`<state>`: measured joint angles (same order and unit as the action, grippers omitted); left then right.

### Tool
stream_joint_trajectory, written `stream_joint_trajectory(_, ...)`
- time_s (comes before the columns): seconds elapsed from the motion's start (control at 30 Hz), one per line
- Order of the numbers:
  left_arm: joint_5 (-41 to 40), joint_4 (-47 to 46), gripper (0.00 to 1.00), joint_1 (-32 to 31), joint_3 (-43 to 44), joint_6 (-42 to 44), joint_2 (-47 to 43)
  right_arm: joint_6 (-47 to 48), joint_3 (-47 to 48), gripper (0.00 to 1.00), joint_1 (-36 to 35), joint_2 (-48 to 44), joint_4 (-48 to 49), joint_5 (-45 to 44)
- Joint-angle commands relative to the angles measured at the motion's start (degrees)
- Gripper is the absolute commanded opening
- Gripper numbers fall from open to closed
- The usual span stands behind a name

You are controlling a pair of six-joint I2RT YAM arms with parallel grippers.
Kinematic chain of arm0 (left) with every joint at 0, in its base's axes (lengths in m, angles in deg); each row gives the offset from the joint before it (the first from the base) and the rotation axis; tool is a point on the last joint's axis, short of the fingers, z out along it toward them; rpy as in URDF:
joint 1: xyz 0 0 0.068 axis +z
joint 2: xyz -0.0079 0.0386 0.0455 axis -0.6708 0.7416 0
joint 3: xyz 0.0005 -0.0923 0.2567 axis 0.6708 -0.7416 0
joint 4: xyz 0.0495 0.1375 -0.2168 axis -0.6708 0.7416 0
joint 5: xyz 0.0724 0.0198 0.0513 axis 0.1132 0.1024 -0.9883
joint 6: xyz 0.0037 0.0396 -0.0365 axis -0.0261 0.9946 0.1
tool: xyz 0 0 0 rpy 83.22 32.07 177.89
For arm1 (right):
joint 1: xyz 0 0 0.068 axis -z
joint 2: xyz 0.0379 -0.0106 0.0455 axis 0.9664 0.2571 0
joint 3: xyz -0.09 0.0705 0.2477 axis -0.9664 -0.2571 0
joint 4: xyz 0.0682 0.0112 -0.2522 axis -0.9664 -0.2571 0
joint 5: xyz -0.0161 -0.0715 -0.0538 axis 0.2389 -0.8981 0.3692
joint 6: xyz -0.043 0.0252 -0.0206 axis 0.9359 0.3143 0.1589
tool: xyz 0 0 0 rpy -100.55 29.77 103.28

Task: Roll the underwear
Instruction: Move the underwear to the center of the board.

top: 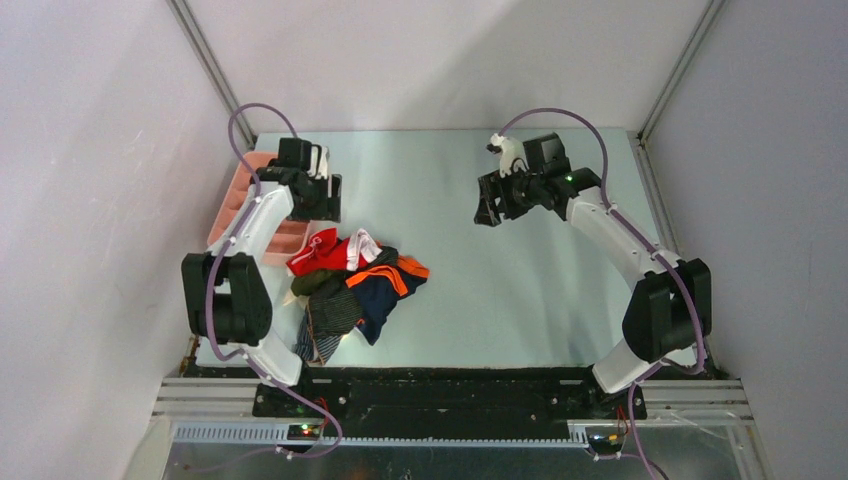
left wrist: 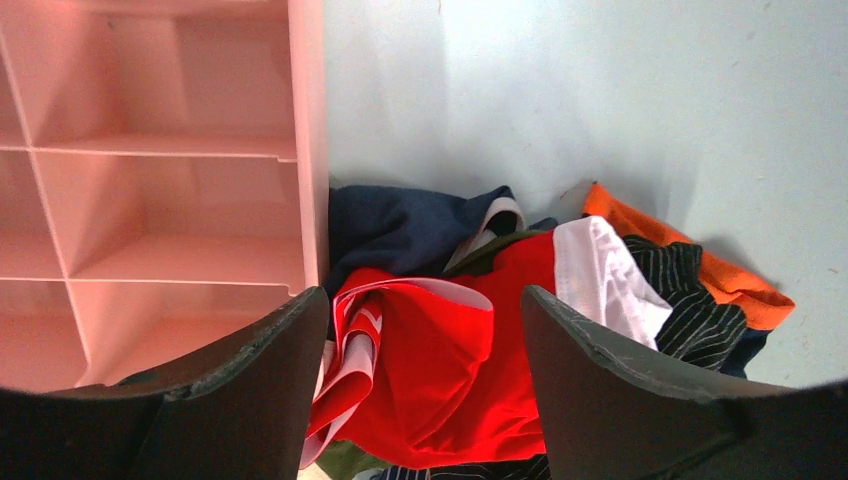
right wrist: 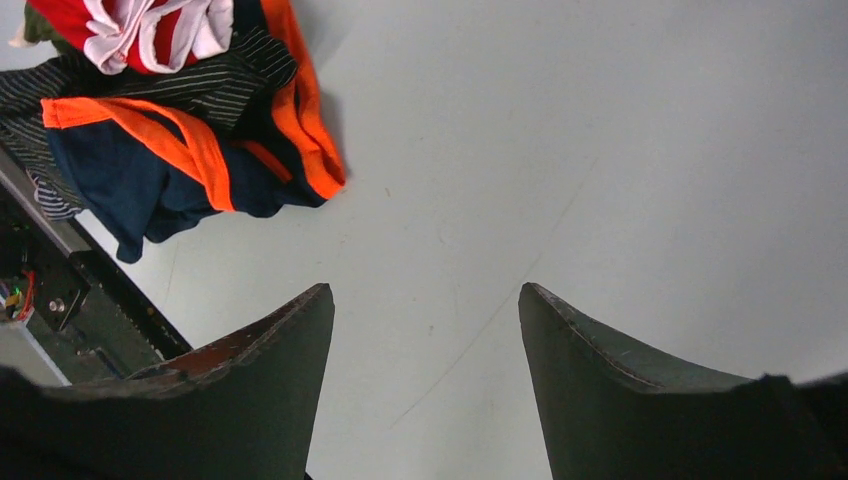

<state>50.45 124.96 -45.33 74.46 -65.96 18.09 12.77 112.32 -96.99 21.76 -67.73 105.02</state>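
While the left pincer (left wrist: 422, 300) hangs wide over the underwear (left wrist: 440, 380) and the right pincer (right wrist: 425, 295) gapes empty, singling out one piece seems next.

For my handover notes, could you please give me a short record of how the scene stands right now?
left pincer: open, holding nothing, pointed at the red brief
right pincer: open, holding nothing, over the table, apart from the pile
underwear pile: loose heap, nothing rolled yet
navy brief: orange bands, on the pile's right side
pink tray: beside the pile, on the left
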Motion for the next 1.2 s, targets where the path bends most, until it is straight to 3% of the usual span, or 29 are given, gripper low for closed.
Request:
stream_joint_trajectory(0.0, 3.31, 3.79, 0.76, 0.2, -0.51, -2.99, -0.58, -0.67, 2.39, 0.72, -1.59, 0.55, 0.42, 0.8)
stream_joint_trajectory(0.17, 4.59, 3.12, 0.6, -0.87, -0.36, -3.7, 2.4, -0.89, 1.45, 0.72, -1.66, 0.52, 0.72, -0.23)
stream_joint_trajectory(0.23, 4.26, 3.34, 0.47, -1.38, 0.79, -3.67, 3.66, -0.88, 1.3, 0.72, -1.7, 0.31, 0.84, -0.46)
stream_joint_trajectory(0.27, 3.85, 3.65, 0.35, -1.55, 1.61, -3.5, 3.97, -0.85, 1.2, 0.72, -1.7, 0.23, 0.92, -0.61)
stream_joint_trajectory(0.37, 3.2, 4.41, 0.25, -2.19, 2.75, -3.14, 4.17, -0.62, 0.36, 0.72, -1.75, -0.52, 1.26, -1.31)
stream_joint_trajectory(0.47, 3.76, 5.16, 0.03, -2.45, 3.14, -2.61, 3.59, -0.29, -0.69, 0.72, -1.75, -1.4, 1.85, -2.22)
stream_joint_trajectory(0.5, 4.16, 5.3, 0.01, -2.72, 3.21, -2.32, 2.89, -0.13, -1.04, 0.72, -1.75, -1.55, 1.88, -2.38)
stream_joint_trajectory(0.57, 7.04, 5.13, 0.0, -3.28, 3.37, -1.78, 0.98, -0.02, -1.29, 0.71, -1.59, -2.06, 1.85, -2.65)
stream_joint_trajectory(0.7, 21.33, 0.45, 0.0, -5.16, 3.9, -2.12, -4.29, -0.49, -1.52, 0.71, -0.39, -2.88, 1.66, -2.13)
stream_joint_trajectory(0.9, 32.01, -1.94, 0.0, -11.11, 8.27, 0.36, -6.06, -1.62, -1.91, 0.71, 3.03, -3.78, 1.19, 2.77)
stream_joint_trajectory(1.17, 35.34, -4.47, 0.0, -21.75, 17.31, -0.76, 6.7, -2.75, -6.15, 0.72, 6.09, -7.2, 1.25, 5.63)
